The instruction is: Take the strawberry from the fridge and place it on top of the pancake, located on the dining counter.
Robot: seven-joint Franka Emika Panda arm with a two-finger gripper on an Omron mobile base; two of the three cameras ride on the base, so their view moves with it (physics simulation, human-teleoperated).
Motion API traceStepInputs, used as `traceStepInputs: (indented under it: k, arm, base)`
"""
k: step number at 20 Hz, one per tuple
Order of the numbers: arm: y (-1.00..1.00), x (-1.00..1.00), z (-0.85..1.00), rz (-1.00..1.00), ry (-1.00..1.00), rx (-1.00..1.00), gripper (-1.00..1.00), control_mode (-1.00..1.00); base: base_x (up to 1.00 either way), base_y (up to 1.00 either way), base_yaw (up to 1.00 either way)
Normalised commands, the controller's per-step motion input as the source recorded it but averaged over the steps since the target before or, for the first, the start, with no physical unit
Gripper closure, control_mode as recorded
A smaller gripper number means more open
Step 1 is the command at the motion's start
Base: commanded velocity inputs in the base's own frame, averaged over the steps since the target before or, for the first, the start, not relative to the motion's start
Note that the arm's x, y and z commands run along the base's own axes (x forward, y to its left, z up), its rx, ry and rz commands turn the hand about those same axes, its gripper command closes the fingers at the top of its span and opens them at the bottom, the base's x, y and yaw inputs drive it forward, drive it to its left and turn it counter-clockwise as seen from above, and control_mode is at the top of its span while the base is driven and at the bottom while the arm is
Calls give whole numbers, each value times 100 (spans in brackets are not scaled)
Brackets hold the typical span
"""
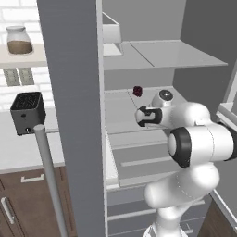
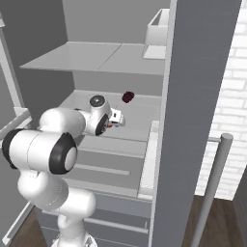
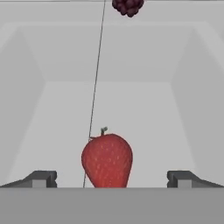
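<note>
Your gripper (image 3: 112, 178) stands with its jaws wide apart and nothing held. In the hand view, starting at its left, you see the left fingertip (image 3: 40, 178) low at the edge, clear of the fruit. Move right and you meet the strawberry (image 3: 107, 160), upright on the pale shelf with its green stem on top, sitting midway between the two tips and touching neither. A thin dark seam in the shelf runs up from just left of the berry. Right again is the other fingertip (image 3: 183, 178), level with the first and equally clear of the berry.

Straight ahead of the tool, well beyond the strawberry toward the back of the same shelf, lies a dark maroon lump (image 3: 127, 6).

From the left base view, the open door of the fridge (image 1: 74, 115) stands left of your arm, and the hand reaches in over the middle shelf, with the maroon lump (image 1: 137, 91) just past it. In the right base view the hand is over that same shelf, the lump (image 2: 128, 97) ahead and a little to its right, and the fridge (image 2: 198, 96) door edge farther right.
</note>
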Motion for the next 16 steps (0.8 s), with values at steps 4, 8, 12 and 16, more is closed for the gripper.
traceStepInputs:
  k: [4, 8, 12, 16]
  arm:
    - [0, 15, -12, 0, 0, 0, -100, -100]
    - [0, 10, -11, 0, 0, 0, -100, -100]
    - [0, 13, -10, 0, 0, 0, -100, -100]
    - [0, 18, -7, 0, 0, 0, -100, -100]
  base:
    - [0, 0, 0]
    - [0, 0, 0]
    - [0, 0, 0]
    - [0, 0, 0]
